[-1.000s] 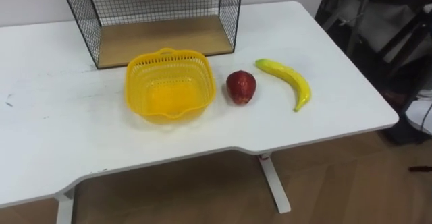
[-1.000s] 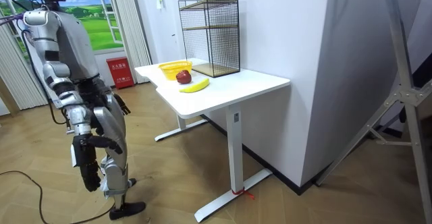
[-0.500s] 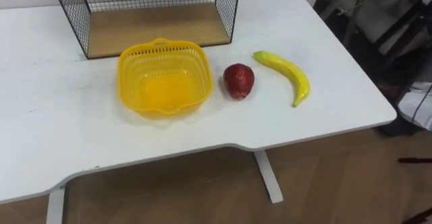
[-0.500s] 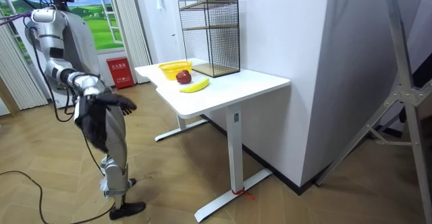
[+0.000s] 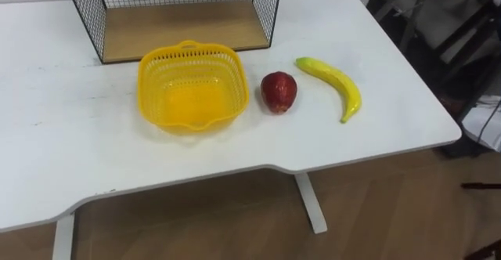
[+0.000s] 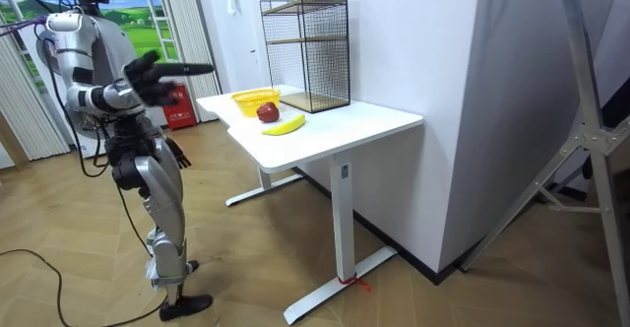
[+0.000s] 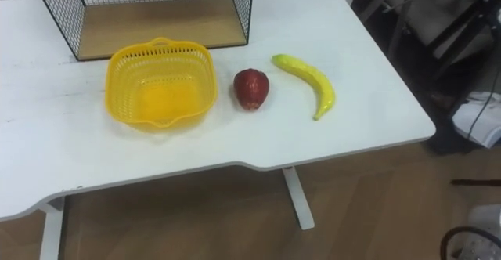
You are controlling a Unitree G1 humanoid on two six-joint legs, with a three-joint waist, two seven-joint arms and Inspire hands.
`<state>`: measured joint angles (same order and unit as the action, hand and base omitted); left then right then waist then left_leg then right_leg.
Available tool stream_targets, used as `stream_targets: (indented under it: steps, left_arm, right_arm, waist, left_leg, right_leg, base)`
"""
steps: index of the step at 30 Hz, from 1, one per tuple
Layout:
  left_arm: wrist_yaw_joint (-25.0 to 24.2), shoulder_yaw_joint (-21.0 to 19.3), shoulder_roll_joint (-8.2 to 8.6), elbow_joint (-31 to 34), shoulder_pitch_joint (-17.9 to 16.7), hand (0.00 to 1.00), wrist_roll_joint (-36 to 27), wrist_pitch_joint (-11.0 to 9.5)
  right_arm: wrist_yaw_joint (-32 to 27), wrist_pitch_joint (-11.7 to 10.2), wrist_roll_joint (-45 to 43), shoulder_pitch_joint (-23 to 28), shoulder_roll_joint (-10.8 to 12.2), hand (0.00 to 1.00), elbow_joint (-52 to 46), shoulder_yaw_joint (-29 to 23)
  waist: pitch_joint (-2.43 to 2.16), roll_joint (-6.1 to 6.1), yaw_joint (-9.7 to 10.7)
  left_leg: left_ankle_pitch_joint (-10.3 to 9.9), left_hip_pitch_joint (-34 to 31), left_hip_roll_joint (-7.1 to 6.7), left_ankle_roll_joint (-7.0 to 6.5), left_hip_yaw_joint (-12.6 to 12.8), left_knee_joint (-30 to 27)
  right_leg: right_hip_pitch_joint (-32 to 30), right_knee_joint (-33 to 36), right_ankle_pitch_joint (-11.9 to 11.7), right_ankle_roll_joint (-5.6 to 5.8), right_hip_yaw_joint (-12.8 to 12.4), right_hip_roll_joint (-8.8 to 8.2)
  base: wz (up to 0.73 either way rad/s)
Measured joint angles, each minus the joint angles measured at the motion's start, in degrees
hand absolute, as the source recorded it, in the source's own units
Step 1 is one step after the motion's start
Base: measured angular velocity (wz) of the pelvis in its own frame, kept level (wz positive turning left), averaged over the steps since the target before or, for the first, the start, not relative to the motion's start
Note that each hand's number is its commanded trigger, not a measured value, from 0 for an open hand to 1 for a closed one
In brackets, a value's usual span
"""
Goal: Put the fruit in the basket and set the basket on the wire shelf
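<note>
The right hand (image 6: 172, 70), fingers stretched flat and empty, points at the table (image 5: 78, 158), well short of it; the left hand (image 6: 174, 156) hangs loose at the hip. At its 12 o'clock lies the banana (image 5: 333, 84) (long axis roughly 11 to 5 o'clock). The apple (image 5: 278, 92) is at the banana's 9 o'clock, then the empty basket (image 5: 190, 50), with the wire shelf (image 5: 184, 29) at the basket's 12. Nothing stands between.

Yellow basket (image 5: 153, 95) beside probable apple (image 5: 279, 92), banana (image 5: 333, 78)

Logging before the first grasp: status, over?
Right hand up, open, short of table; left hand at hip. Basket empty; apple, banana beside it. Nothing between fruit and basket.
</note>
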<state>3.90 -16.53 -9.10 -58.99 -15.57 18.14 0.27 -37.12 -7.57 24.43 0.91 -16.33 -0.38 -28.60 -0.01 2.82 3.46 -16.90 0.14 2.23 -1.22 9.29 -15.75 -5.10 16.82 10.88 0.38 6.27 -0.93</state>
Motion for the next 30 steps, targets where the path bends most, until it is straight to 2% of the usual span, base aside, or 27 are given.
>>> stream_targets:
  steps: [6,11,18,25,30]
  left_arm:
    - [-0.8,2.2,-0.07,0.0,1.0,0.0,0.0,0.0]
    - [-0.8,3.5,-0.12,0.0,1.1,0.0,0.0,0.1]
    - [-0.7,4.8,-0.13,0.0,1.3,0.0,0.0,0.2]
    - [-2.2,4.7,-0.19,0.0,1.6,0.0,0.1,1.1]
    - [-3.0,5.0,-0.67,0.0,2.1,0.0,0.0,1.1]
  right_arm:
    - [5.1,0.0,-0.2,-5.3,-2.4,0.0,-1.7,4.6]
    - [11.5,0.2,-1.9,-6.4,-3.7,0.0,-1.7,7.7]
    - [21.8,1.7,-2.0,-7.0,-3.8,0.0,-1.6,11.2]
    - [30.3,2.7,-3.5,-7.8,-3.8,0.0,-1.6,12.4]
    - [35.8,3.6,-6.6,-8.5,-3.9,0.0,-0.1,15.9]
  waist:
    - [0.03,-0.01,-1.9]
    - [0.11,0.34,-2.7]
    - [0.38,0.84,-3.8]
    - [0.35,0.92,-4.8]
    - [0.32,1.01,-5.4]
  left_leg:
    - [0.2,-0.3,0.03,0.09,-0.7,-0.1]
    - [0.7,-0.6,0.0,0.0,-2.0,0.0]
    - [0.8,-0.6,-0.04,0.01,-2.4,0.0]
    - [0.8,-0.6,-0.04,0.02,-2.4,0.0]
    - [0.8,-0.5,0.0,0.03,-2.5,-0.1]
  right_leg:
    - [0.0,0.0,0.0,-0.05,0.7,-0.1]
    - [0.3,-0.1,0.0,-0.04,2.4,-0.66]
    - [0.7,-0.2,0.0,-0.04,3.2,-0.91]
    - [0.7,-0.3,0.0,-0.05,3.2,-0.91]
    - [1.0,-0.6,-0.1,-0.15,3.4,-0.9]
  base:
    - [0.06]
    - [0.19]
    - [0.01]
    - [0.0]
    - [0.0]
